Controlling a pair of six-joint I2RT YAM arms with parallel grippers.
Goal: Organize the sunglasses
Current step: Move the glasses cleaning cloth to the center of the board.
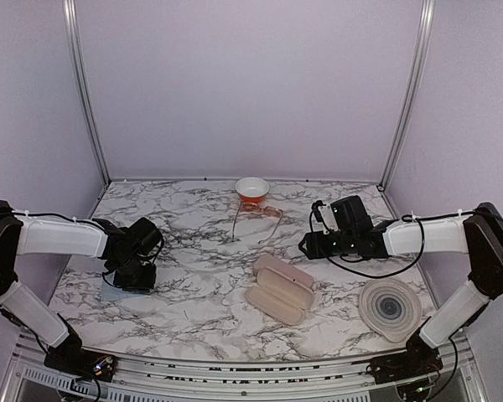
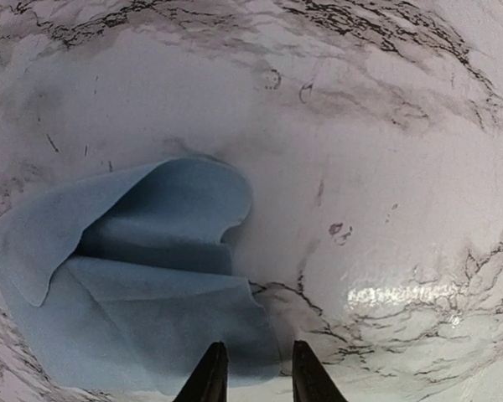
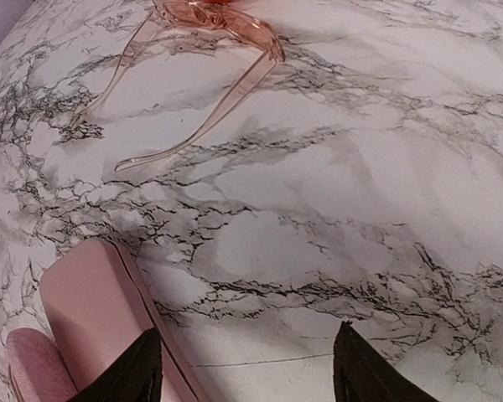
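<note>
Marble table [image 1: 193, 251] fills the floor of the top view; left gripper [image 1: 134, 272] low over the table's left side, right gripper [image 1: 310, 244] low right of centre, pointing left; pink case [image 1: 281, 289] lies open near the middle front, its two halves side by side, just in front of the right gripper; round ribbed disc [image 1: 390, 308] flat at front right; blue cloth [image 2: 134, 276] crumpled with one corner folded over, directly below the left gripper, its near edge under the left fingers [image 2: 210, 377]; those fingers stand a narrow gap apart, nothing visibly pinched between them; orange bowl [image 1: 251, 188] with white inside at the far edge, centre; sunglasses [image 3: 226, 21], the pair with orange-brown tint, lie on the table just in front of the bowl, temples unfolded and pointing toward the near side; they sit well ahead of the right fingers [image 3: 142, 368], outside the gap, not touching; right fingers spread wide, only bare marble between them, case edge beside the one on the wrist view's left; sunglasses well apart from the left gripper.
</note>
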